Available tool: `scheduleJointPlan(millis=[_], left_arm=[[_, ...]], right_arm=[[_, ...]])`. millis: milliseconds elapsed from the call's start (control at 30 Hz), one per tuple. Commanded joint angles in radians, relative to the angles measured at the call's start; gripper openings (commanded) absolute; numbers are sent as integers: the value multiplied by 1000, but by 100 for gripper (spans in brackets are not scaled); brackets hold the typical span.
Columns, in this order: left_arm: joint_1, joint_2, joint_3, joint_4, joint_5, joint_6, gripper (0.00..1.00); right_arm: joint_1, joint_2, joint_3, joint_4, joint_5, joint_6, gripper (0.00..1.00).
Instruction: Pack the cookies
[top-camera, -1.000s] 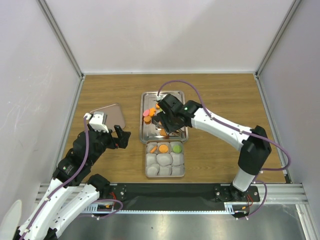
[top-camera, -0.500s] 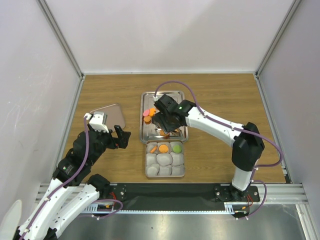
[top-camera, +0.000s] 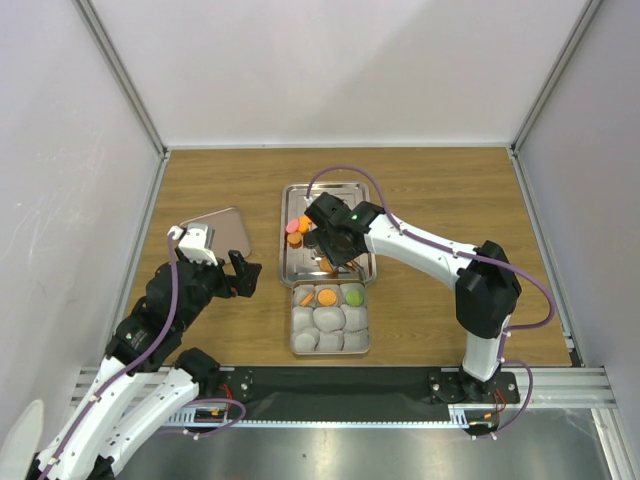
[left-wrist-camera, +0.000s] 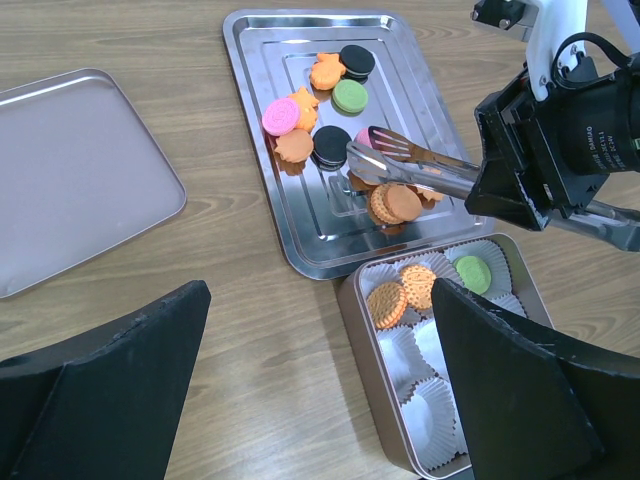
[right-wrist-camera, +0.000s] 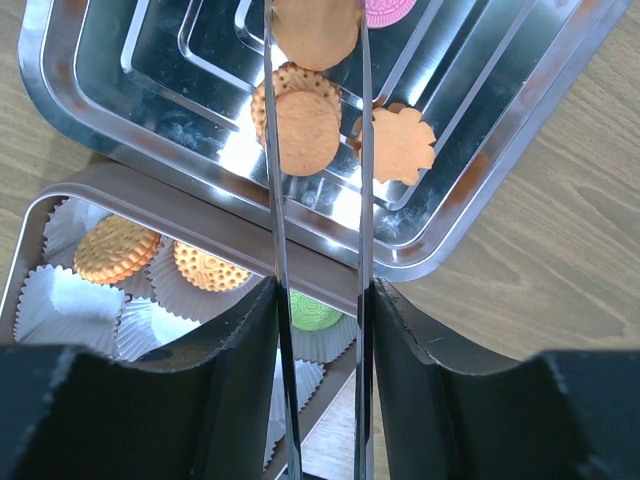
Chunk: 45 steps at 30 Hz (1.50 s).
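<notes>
Cookies lie on a steel tray (left-wrist-camera: 255, 120): pink (left-wrist-camera: 281, 116), green (left-wrist-camera: 350, 96), black (left-wrist-camera: 356, 60) and orange (left-wrist-camera: 294, 146) ones. My right gripper (top-camera: 335, 240) is shut on metal tongs (left-wrist-camera: 415, 168), also in the right wrist view (right-wrist-camera: 276, 200). The tong tips sit over the tray, either side of an orange cookie (right-wrist-camera: 316, 30); another orange cookie (right-wrist-camera: 305, 130) lies beneath the blades. The box (top-camera: 293, 330) with paper cups holds two orange cookies (left-wrist-camera: 387, 303) and a green one (left-wrist-camera: 472, 272). My left gripper (left-wrist-camera: 320, 400) is open and empty, left of the box.
The box's flat metal lid (top-camera: 215, 235) lies on the wooden table at the left, beyond my left gripper. White walls close in the table on three sides. Several paper cups (left-wrist-camera: 425, 395) in the box's near rows hold nothing.
My right arm has come down a little over the tray with the tongs. The left arm has not moved.
</notes>
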Motion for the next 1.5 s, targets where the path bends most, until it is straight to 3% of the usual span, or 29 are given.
scheduleJointPlan(millis=[0, 200, 800, 1267, 1467], left_arm=[[-10, 4, 1, 18, -5, -6, 100], [-10, 0, 1, 20, -5, -6, 100], [-10, 0, 1, 18, -5, -6, 100], [-9, -5, 1, 20, 0, -6, 100], [-8, -7, 1, 22, 2, -4, 100]], right_arm=[[9, -7, 49, -2, 22, -17, 42], [6, -35, 50, -11, 42, -15, 38], [-10, -221, 20, -14, 18, 9, 38], [170, -493, -135, -68, -103, 98, 39], [250, -535, -235, -29, -114, 153, 40]])
